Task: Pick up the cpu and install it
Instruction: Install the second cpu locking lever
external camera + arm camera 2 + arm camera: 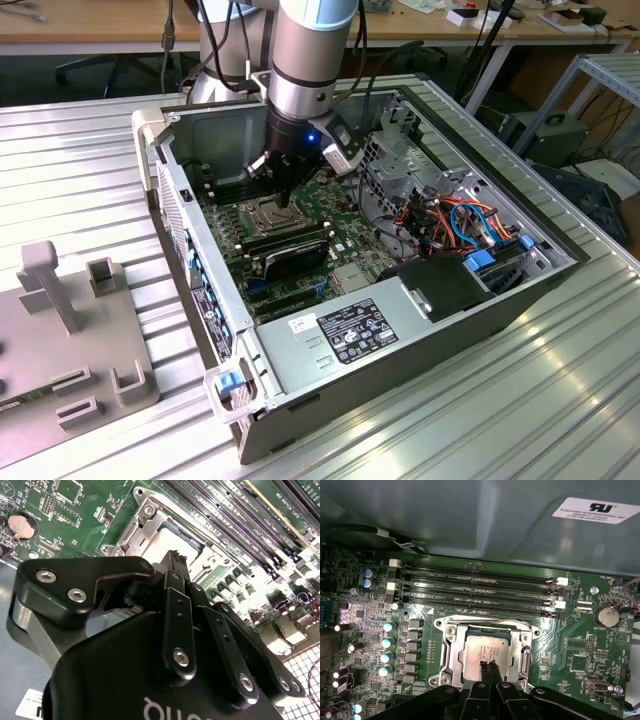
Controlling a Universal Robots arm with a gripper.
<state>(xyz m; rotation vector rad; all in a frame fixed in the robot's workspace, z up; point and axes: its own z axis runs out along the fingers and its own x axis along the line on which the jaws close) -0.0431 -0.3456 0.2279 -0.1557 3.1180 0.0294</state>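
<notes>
Inside an open computer case [400, 340] set on a ribbed metal table [560, 400], the gripper [488, 666] is lowered over the green motherboard [470, 615]. Its black fingers [493, 671] are drawn close together, tips almost touching, and are seen in the first wrist view resting at the near edge of the cpu [485, 652]. The cpu, a small square chip with a dull silver top, is seated flat within the metal socket frame [451, 655], whose sides surround it. Whether the fingertips actually press on the chip cannot be told. Empty memory slots [480, 587] are lined up just beyond the socket. In the second wrist view, the gripper [176, 562] is seen from behind, pointing down at the same socket frame [145, 527]. In the exterior view, the arm [310, 60] reaches down into the case, with bundled coloured cables [460, 225] toward the exterior view's right.
</notes>
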